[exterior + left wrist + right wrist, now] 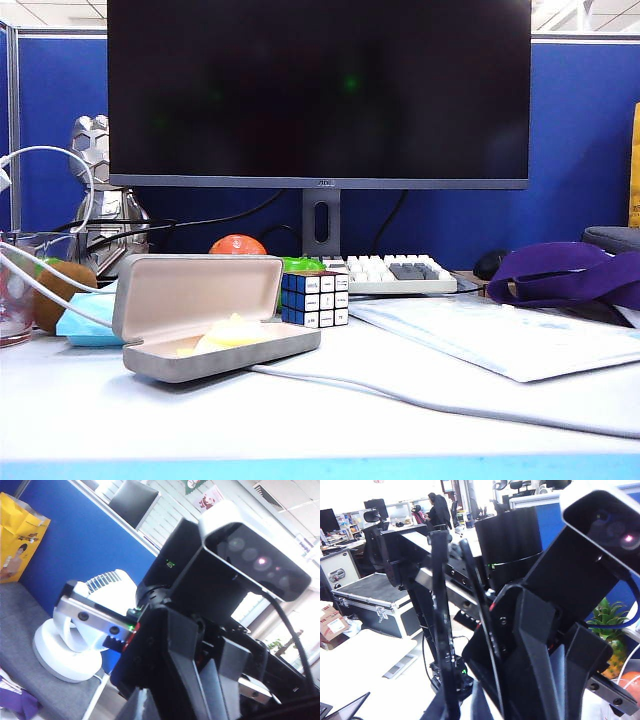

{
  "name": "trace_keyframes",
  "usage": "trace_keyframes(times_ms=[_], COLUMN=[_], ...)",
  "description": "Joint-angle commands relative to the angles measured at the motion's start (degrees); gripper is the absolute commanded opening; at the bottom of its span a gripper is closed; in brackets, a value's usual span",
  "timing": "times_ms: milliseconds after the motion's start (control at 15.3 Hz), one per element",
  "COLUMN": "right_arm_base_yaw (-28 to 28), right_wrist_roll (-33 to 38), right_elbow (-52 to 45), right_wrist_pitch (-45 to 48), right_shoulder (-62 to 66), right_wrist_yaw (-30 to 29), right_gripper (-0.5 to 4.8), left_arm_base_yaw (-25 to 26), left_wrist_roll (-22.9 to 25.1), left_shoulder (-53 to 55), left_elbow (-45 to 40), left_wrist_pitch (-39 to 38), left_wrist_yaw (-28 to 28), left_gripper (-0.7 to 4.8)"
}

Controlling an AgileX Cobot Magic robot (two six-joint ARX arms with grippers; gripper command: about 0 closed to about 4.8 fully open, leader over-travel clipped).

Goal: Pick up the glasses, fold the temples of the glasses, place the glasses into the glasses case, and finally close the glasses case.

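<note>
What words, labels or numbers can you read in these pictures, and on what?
Nothing reads clearly.
Badge on the monitor: too small.
Stickers on the cube: printed marks, blurred.
Print on the yellow bag: blurred.
The left tool and right tool, face to face outside the exterior view: no lettering.

Grey felt-like glasses case [205,315] lying open on the desk [300,420], left of centre, toward the near edge. Lid standing upright at the far side, beige lining facing the near side. Pale yellow cloth [232,335] bunched in the shallow tray. Glasses and temples not made out in any view.
</note>
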Motion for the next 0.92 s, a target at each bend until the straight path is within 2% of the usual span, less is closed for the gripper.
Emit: trace_keyframes(times_ms=[65, 196, 262, 393, 720, 916], right_arm_base_yaw=[0.00, 0.00, 0.00, 0.00, 0.00, 0.00], right_wrist_roll=[0.04, 0.04, 0.04, 1.11, 1.53, 1.55], right_elbow=[0.17, 0.17, 0.17, 0.17, 0.20, 0.20], right_wrist_pitch=[0.57, 0.57, 0.55, 0.59, 1.40, 2.16], right_shoulder=[-0.13, -0.15, -0.15, -0.50, -3.63, -5.38], right_wrist_yaw=[0.63, 0.59, 0.57, 0.55, 0.52, 0.55], right_gripper=[-0.05, -0.05, -0.05, -0.05, -0.05, -0.05], left_arm_base_yaw=[-0.11, -0.09, -0.04, -0.02, 0.02, 0.02], left_wrist_roll=[0.42, 0.55, 2.16, 3.82, 6.86, 6.80], left_shoulder=[-0.17, -0.20, -0.17, -0.20, -0.17, -0.17], left_elbow=[0.20, 0.20, 0.17, 0.17, 0.17, 0.17], left_wrist_pitch=[0.85, 0.92, 0.87, -0.13, -10.25, -12.48], left_wrist_yaw=[3.74, 3.85, 3.39, -2.91, -22.14, -27.74], left_gripper=[-0.05, -0.06, -0.06, -0.05, -0.06, -0.06])
